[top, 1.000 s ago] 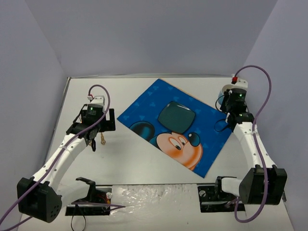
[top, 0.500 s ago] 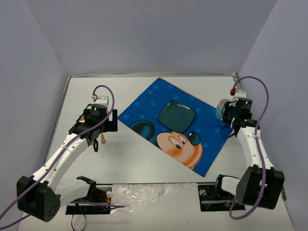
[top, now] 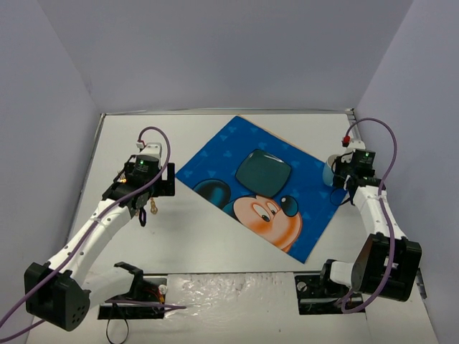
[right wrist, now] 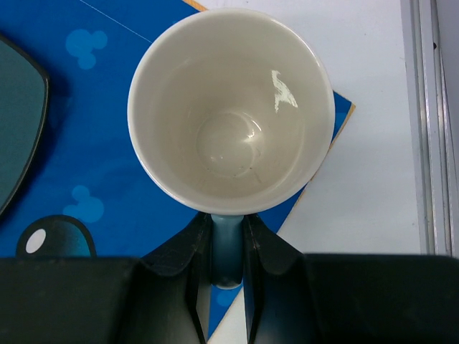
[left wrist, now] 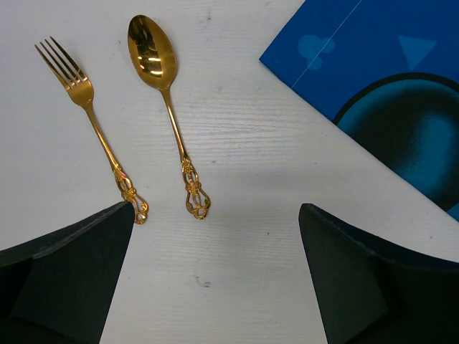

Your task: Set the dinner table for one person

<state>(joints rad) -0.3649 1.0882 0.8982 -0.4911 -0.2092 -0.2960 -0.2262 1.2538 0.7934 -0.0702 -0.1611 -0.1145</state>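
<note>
The white dinner table (top: 208, 244) carries a blue Mickey Mouse placemat (top: 251, 190) with a dark teal plate (top: 263, 172) on it. A mug (right wrist: 231, 107), cream inside and blue outside, is held upright just above the placemat's right corner (top: 329, 170). My right gripper (right wrist: 228, 251) is shut on the mug's handle; it also shows in the top view (top: 338, 185). A gold fork (left wrist: 90, 122) and a gold spoon (left wrist: 161, 93) lie side by side on the table left of the placemat (left wrist: 380, 72). My left gripper (left wrist: 215, 287) is open and empty just behind their handles.
A metal rail (right wrist: 427, 122) runs along the table's right edge close to the mug. Grey walls (top: 64, 107) close in the left, back and right sides. The plate's rim (right wrist: 18, 122) lies left of the mug.
My right arm has moved down and slightly nearer, and the mug now shows at the placemat's right corner. My left arm has shifted only slightly.
</note>
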